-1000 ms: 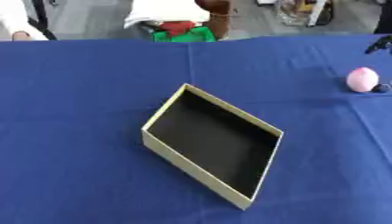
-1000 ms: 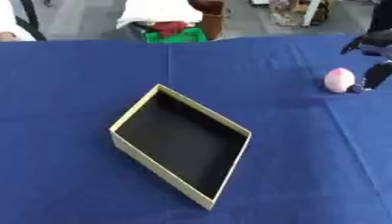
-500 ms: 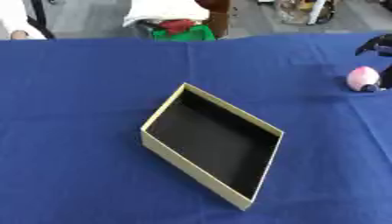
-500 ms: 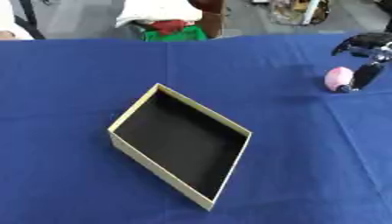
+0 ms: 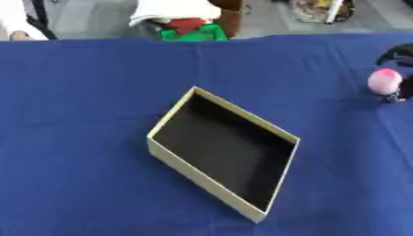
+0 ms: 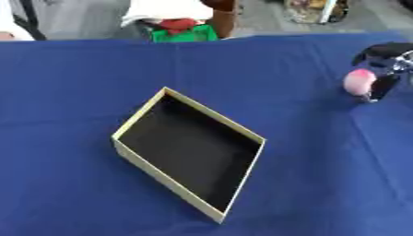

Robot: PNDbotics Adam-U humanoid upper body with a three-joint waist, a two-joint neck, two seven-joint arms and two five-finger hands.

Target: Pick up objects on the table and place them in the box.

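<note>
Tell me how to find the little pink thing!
Start at the tan box in the middle of the blue table, then look far right. By the black right hand sits the pink object, small, rounded, the table's only pink thing.

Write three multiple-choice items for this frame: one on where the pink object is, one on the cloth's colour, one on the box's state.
1. Where is the pink object?
A. inside the box
B. at the table's right edge, by the right robot hand
C. left of the box

2. What colour is the table cloth?
A. blue
B. green
C. white

3. What is in the box?
A. the pink object
B. a lid over it
C. nothing, open top

Key: 1 B, it lies against the hand's dark fingers; 2 A, blue all over; 3 C, only the dark floor shows.
</note>
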